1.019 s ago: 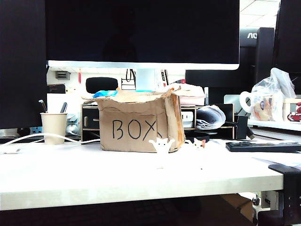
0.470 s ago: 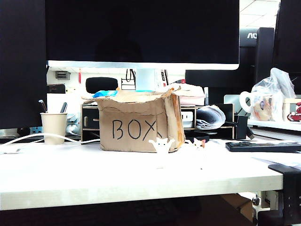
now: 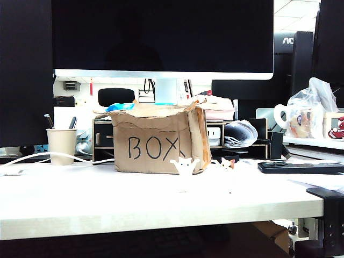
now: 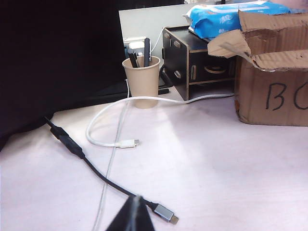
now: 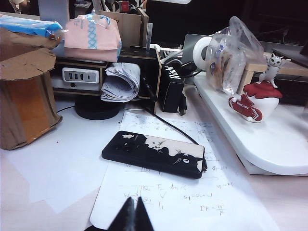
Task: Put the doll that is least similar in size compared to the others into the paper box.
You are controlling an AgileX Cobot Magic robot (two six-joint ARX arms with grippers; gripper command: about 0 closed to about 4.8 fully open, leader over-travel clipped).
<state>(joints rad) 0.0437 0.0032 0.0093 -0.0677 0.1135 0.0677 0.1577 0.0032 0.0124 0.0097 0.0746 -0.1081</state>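
A: Left tool (image 4: 132, 214): dark tips pressed together to one point, nothing in them, low over the desk (image 4: 216, 168) above a black cable with a metal plug (image 4: 166, 213). Right tool (image 5: 132, 214): also closed and empty, above a handwritten sheet (image 5: 192, 192).

B: Task items?

A: Paper box (image 3: 156, 140): brown corrugated card, ragged torn rim, "BOX" in black marker, centre of the exterior view. The doll (image 5: 254, 98) shows whole only in the right wrist view: round, glossy white body with a dark-red dripping top, on the white raised shelf (image 5: 269, 144), at about 2 o'clock from the phone (image 5: 154, 154).

B: Counts?

A: Small white cats on the desk: two, one with raised arms (image 3: 185, 165) in front of the box, one with an orange ear (image 3: 228, 164) at 3 o'clock from it. One beige paper cup (image 3: 61, 145) with pens at 9 o'clock from the box. Two white cables (image 4: 110, 115).

B: Versus a second ago?

A: Exterior view unchanged; nothing shifted.
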